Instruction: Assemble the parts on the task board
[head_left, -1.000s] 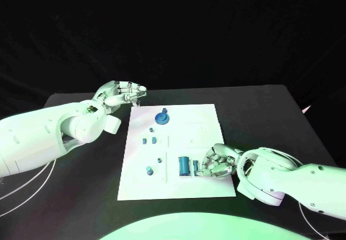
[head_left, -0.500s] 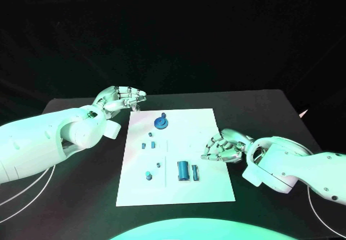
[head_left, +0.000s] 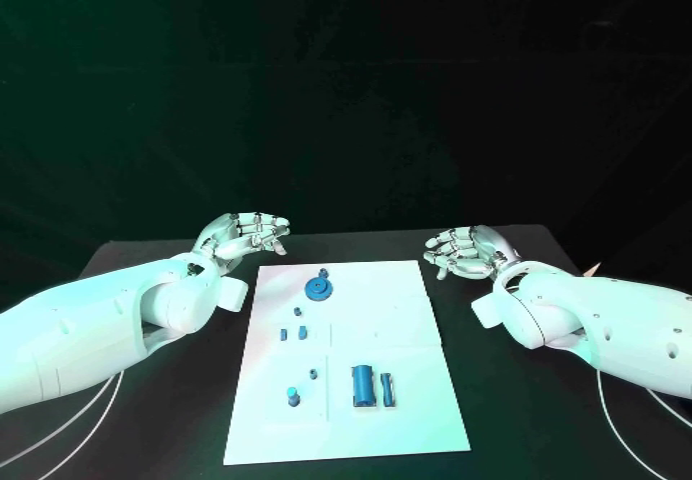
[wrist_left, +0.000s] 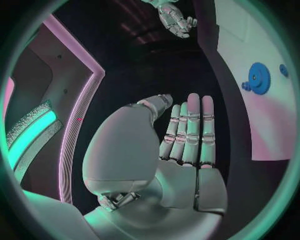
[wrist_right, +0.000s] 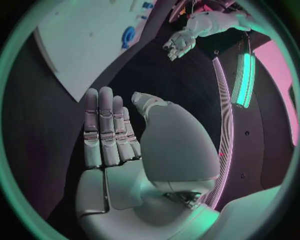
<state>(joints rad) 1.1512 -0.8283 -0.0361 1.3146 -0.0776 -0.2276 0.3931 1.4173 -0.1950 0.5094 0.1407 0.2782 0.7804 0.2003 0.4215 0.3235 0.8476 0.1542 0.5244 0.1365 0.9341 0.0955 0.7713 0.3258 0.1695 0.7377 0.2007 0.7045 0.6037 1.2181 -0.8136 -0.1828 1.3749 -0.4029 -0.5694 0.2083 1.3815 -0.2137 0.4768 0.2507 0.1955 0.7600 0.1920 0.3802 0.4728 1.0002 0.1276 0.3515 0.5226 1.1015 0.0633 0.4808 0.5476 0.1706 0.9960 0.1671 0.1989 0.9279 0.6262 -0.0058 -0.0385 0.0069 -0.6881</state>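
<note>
One white task board (head_left: 378, 300) carries one blue gear (head_left: 320, 288) and two cylinders lying on their sides; left hand (head_left: 245, 235) and right hand (head_left: 464, 251) hover empty, fingers extended.

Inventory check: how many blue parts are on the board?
9 visible: gear and a small piece beside it at the far end; three small pieces mid-board; two small pieces and two cylinders nearer. Tinier ones may be missed.

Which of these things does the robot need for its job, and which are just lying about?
For the job:
task board
blue gear
large blue cylinder
slim blue pin
small blue pieces
left hand and right hand, both holding nothing

Just there:
black table
</note>
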